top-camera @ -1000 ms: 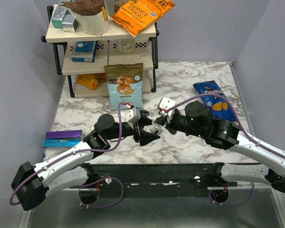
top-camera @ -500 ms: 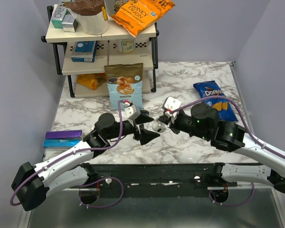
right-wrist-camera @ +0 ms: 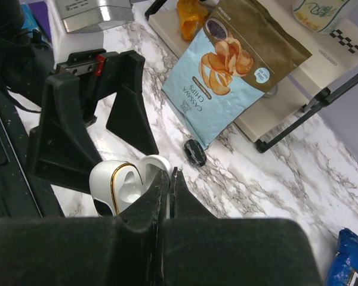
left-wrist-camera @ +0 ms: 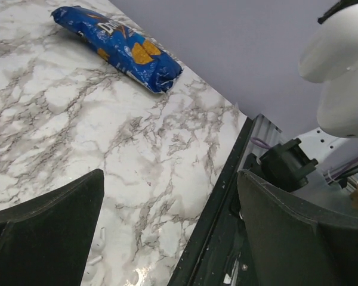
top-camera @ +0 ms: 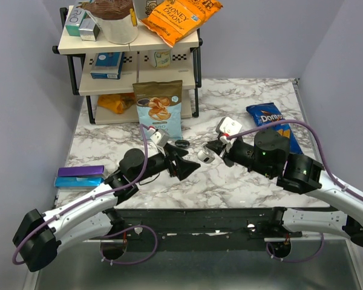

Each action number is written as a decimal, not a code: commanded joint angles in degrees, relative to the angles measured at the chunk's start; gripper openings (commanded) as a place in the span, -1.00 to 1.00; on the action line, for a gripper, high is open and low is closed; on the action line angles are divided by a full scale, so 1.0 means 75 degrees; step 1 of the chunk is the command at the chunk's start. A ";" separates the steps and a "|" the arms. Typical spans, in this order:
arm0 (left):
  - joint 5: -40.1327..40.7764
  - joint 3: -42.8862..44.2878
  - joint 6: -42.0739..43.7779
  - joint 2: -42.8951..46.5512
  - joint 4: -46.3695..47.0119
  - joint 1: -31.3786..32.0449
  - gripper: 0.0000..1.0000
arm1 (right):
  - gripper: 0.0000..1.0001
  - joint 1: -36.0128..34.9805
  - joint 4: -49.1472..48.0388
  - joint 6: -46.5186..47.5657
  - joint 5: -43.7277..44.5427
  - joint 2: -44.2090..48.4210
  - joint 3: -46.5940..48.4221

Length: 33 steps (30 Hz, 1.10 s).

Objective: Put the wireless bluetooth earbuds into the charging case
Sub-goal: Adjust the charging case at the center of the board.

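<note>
Your right gripper [right-wrist-camera: 168, 179] pinches the open white charging case [right-wrist-camera: 120, 186], fingers nearly together on its edge; your left gripper [top-camera: 184, 163] gapes wide just beside it.

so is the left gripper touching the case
Cannot tell. The right wrist view has the charging case overlapping one finger of the left gripper, hiding any gap; the left wrist view shows only table between its open fingers.

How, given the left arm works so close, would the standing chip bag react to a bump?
The chip bag stands upright on a narrow base, so a nudge would probably tip it. It looks like a soft, puffed pouch, so likely light and yielding under fingers. The open left gripper near it could easily catch it.
</note>
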State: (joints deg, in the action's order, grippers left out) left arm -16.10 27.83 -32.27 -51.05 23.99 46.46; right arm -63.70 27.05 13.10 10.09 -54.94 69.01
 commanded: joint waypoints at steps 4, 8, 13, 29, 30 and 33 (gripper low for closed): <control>-0.2023 0.0073 0.0247 -0.0108 0.1080 -0.0018 0.88 | -0.99 -0.0073 0.0424 0.0151 0.0634 -0.0116 0.0209; -0.2037 0.0401 0.0856 -0.0002 0.0693 -0.0018 0.88 | -0.99 -0.0061 0.0484 0.0257 0.1161 -0.0269 0.0104; -0.1792 0.0672 0.1817 -0.0026 0.0364 -0.0018 0.82 | -0.99 -0.0073 0.0331 0.0315 0.1151 -0.0327 0.0079; -0.2294 0.1410 0.2346 -0.0799 0.0083 -0.0007 0.63 | -0.99 -0.0260 0.0202 0.0339 0.1151 -0.0796 0.0138; -0.2341 0.1456 0.2357 -0.0822 0.0060 -0.0018 0.61 | -0.99 -0.0272 0.0191 0.0350 0.1151 -0.0819 0.0138; -0.2389 0.1433 0.2334 -0.0846 0.0094 -0.0018 0.57 | -0.99 -0.0284 0.0167 0.0351 0.1139 -0.0855 0.0150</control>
State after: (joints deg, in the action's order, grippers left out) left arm -30.87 37.01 -15.88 -57.06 23.92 46.46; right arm -65.21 29.21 14.72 17.30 -60.95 69.06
